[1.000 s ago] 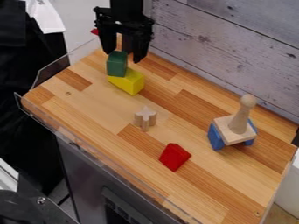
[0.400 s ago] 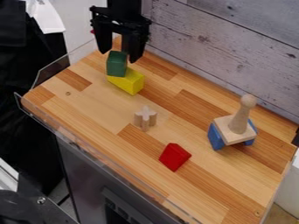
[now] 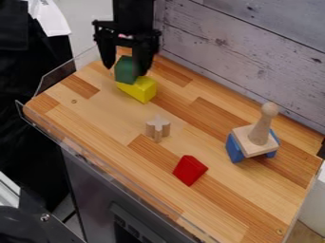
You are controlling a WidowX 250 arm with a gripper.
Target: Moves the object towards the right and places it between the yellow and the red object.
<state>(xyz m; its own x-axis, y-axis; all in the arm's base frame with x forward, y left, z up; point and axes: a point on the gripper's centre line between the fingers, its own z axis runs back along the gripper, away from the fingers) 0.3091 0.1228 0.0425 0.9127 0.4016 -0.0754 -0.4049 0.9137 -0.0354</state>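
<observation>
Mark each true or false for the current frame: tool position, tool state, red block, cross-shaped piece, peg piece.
1. The tool is over the red block. False: it is at the green block.
2. The tool is open, with a finger on either side of the green block in this view. True.
3. The red block sits on the blue block. False: it rests on the wooden surface, apart from the blue block.
4. The cross-shaped piece is between the yellow block and the red block. True.
5. The peg piece lies on its side. False: its peg points up, its base on the blue block.
</observation>
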